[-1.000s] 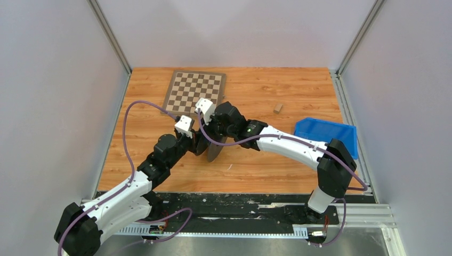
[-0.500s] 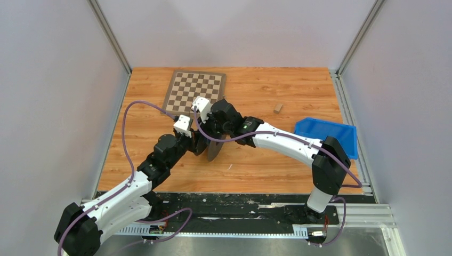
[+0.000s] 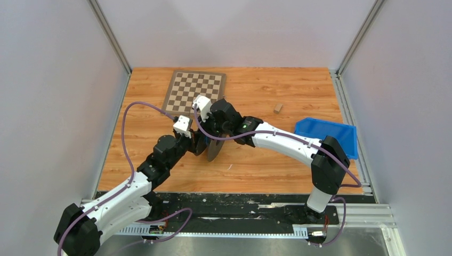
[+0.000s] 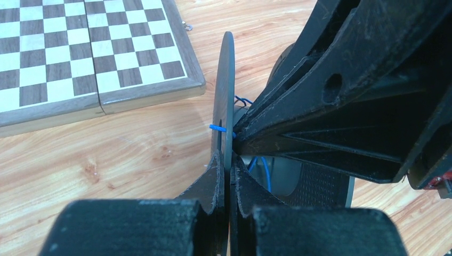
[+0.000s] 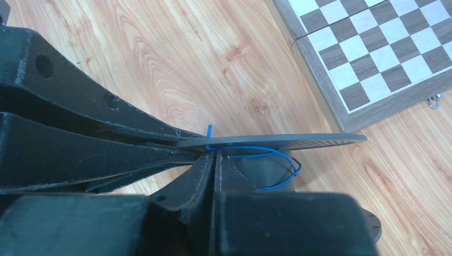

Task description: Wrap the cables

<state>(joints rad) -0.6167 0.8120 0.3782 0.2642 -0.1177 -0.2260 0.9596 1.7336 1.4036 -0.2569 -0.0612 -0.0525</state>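
A dark grey spool (image 3: 213,149) stands on edge on the wooden table. A thin blue cable (image 5: 266,150) loops loosely round its core (image 5: 266,172) and pokes through a notch in the flange (image 4: 226,80). My left gripper (image 4: 228,160) is shut on the rim of that flange. My right gripper (image 5: 216,154) is shut, with the cable coming out at its fingertips right under the flange (image 5: 288,140). In the top view both grippers meet at the spool, the left (image 3: 200,144) and the right (image 3: 211,136). No pale grey cable shows.
An open chessboard (image 3: 194,89) lies just beyond the spool and also shows in the wrist views (image 4: 80,53) (image 5: 384,48). A small wooden block (image 3: 277,108) sits to the far right. A blue bin (image 3: 325,133) stands at the right edge.
My right wrist has shifted a little to the left and away from me at the spool. The left arm has barely moved.
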